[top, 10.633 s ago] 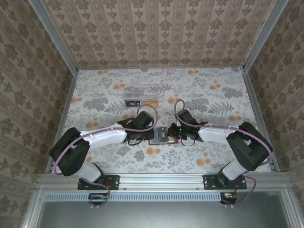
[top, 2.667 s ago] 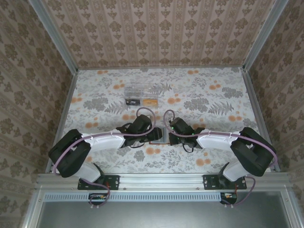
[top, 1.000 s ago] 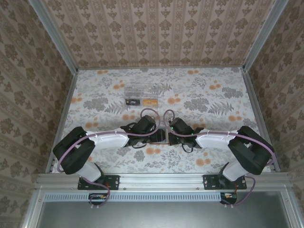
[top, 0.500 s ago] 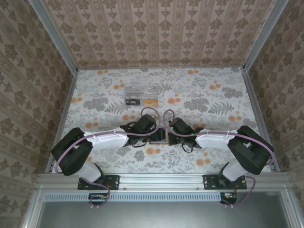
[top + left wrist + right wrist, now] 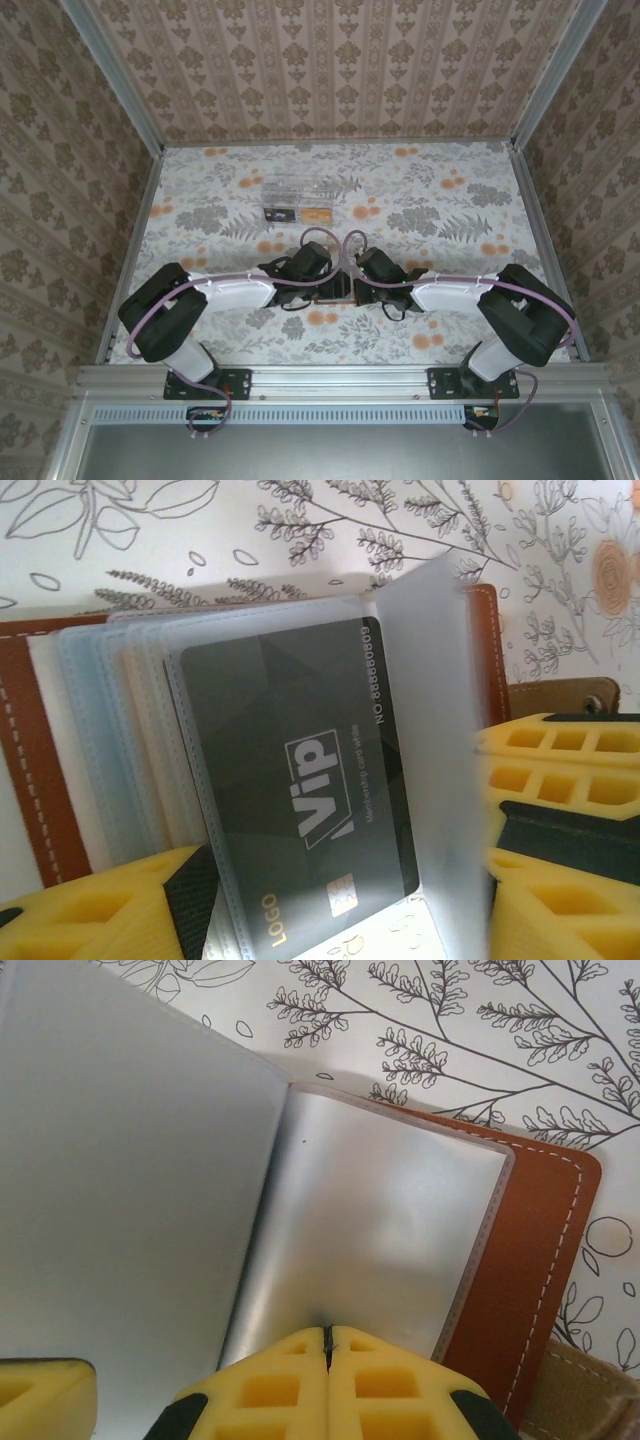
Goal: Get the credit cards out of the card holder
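**Operator:** Where is it from above?
**Spotter:** Your small rust-brown leather bifold card holder lies on the floral-print table, towards the near edge. It sits between the left gripper and the right gripper. The clear plastic box sits well beyond it.

**Operator:** Left wrist?
**Spotter:** Your left jaws stand spread, with a yellow pad on either side of the fanned sleeves, gripping nothing. A glossy black VIP card sits in the front pocket.

**Operator:** Right wrist?
**Spotter:** Your right jaws are shut on nothing, their tips against the face of a frosted plastic sleeve, with the brown cover just behind it.

**Operator:** How will it handle?
**Spotter:** I'd judge the card light, stiff and slick, and the sleeves floppy. Pinch the card's short edge at the pocket mouth while you pin the holder down. Otherwise the whole thing may drag along.
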Robot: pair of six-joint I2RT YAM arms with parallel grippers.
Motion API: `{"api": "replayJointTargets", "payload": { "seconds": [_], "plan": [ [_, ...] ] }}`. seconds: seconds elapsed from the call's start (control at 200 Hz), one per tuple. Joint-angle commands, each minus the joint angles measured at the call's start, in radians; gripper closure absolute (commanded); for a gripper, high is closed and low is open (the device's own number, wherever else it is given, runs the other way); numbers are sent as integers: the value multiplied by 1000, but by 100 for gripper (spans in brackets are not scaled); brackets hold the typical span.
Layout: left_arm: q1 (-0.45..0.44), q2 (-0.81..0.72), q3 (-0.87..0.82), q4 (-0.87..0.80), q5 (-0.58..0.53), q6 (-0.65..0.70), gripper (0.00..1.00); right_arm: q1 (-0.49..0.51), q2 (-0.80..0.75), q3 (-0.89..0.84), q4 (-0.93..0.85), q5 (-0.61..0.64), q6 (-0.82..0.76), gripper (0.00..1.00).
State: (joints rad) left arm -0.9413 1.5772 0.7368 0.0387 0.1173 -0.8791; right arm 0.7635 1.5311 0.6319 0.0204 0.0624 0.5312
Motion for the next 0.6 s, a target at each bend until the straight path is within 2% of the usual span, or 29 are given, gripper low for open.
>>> {"api": "replayJointTargets", "payload": {
  "seconds": [0.0, 0.11, 0.275, 0.365, 0.595],
  "plan": [
    [-1, 30, 2, 59, 55, -16, 33, -3, 26, -2, -22, -28, 17, 93],
    [-1, 24, -2, 83, 72, -18, 30, -3, 29, -4, -22, -26, 17, 93],
    [1, 21, -5, 89, 79, -15, 9, -4, 24, -5, -20, -23, 23, 92],
    [2, 18, -8, 95, 82, -17, 2, -5, 16, -6, -20, -18, 29, 92],
    [8, 18, -16, 107, 91, -17, 0, -21, -64, -32, -31, 30, 58, 87]
  ]
}}
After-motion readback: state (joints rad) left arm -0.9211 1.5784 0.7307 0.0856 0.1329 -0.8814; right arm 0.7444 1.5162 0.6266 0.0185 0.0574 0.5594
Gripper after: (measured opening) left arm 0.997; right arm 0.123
